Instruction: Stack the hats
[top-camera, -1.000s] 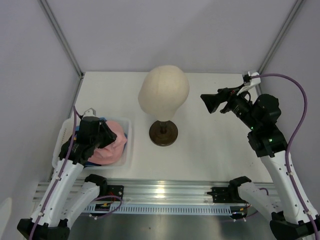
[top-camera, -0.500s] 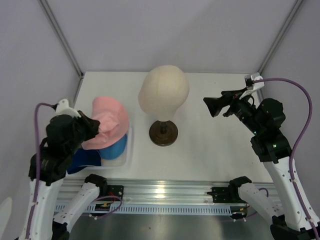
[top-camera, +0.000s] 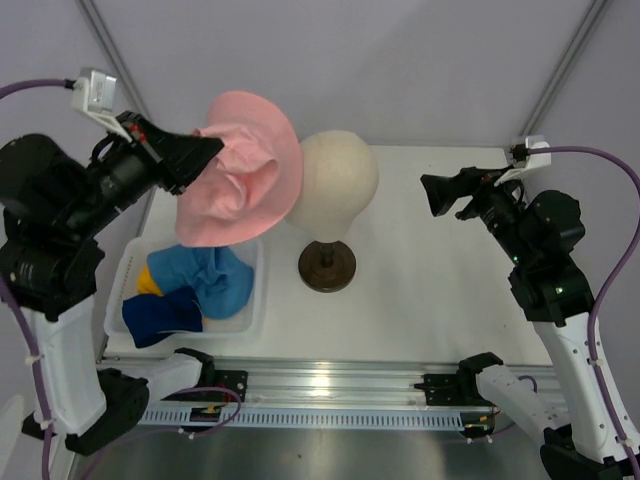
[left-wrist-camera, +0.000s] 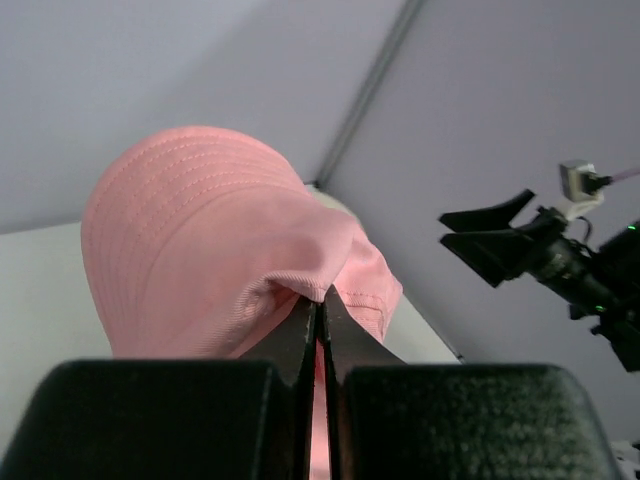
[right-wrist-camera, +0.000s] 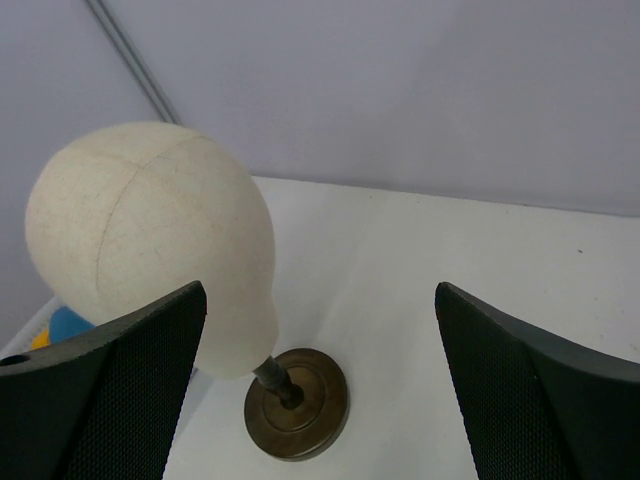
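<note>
Tray (top-camera: 257, 292) first, nearest the arms and off to the left of the dummy head (top-camera: 335, 185): blue hat (top-camera: 212, 280), navy hat (top-camera: 160, 315) and a peek of yellow hat (top-camera: 148, 281) are lying bunched in it, nothing stacked yet. A second ago the pink one was in there too, sitting on top of them. Now the left gripper (top-camera: 208, 148) has its fingers pinched fully shut on a fold of the pink hat (top-camera: 245, 165) and has swung it up high. It hangs just left of the head and overlaps its edge; can't tell if it's touching. Over to the right of the head, the right gripper (top-camera: 432, 195) has its fingers spread wide with nothing in them. My guess: first hat picked, it goes onto the head next, three still to go
</note>
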